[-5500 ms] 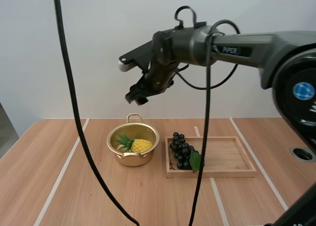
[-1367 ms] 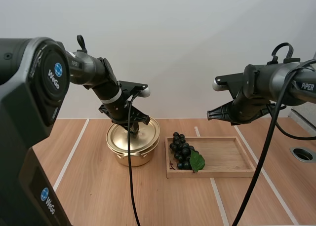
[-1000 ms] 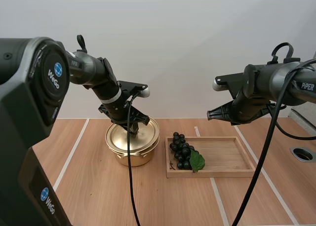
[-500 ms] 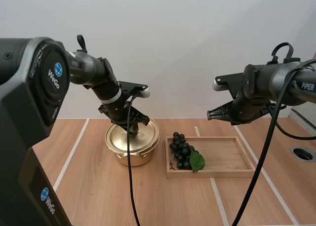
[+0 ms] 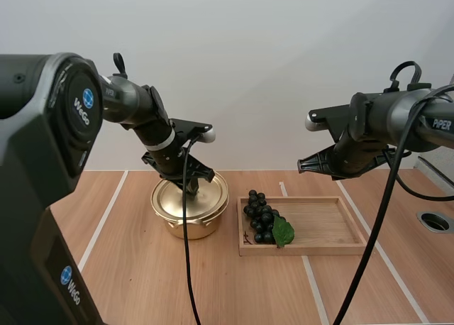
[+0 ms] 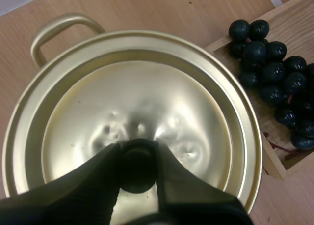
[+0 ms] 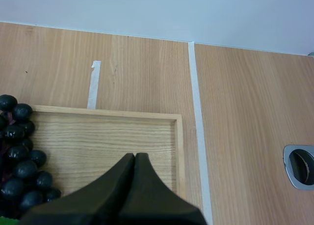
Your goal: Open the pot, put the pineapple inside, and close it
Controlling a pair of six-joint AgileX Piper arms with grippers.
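— Where is the pot (image 5: 186, 229)?
— On the desk (image 5: 120, 268), with the lid (image 6: 147, 102) seated flat on its rim. The left gripper (image 6: 139, 156) is over the middle of the lid, its fingers (image 6: 98, 181) pinching the black knob (image 6: 139, 168) from both sides.
— And the other arm?
— The right gripper (image 5: 301, 169) hangs in the air well to the right of the pot, above the wooden tray (image 5: 326, 226). Its fingers are pressed together on nothing. The grapes (image 5: 261, 218) lie at the end of the tray nearest the pot.
— The pineapple?
— The lid hides whatever is in the pot. I judge the pineapple is inside and this is the closing step, nearly done.
— So what comes next?
— I'd say the fingers have to let go of the knob and lift straight up from the pot without dragging the lid askew. If the lid isn't fully settled on the rim, a sideways pull could tip it off.
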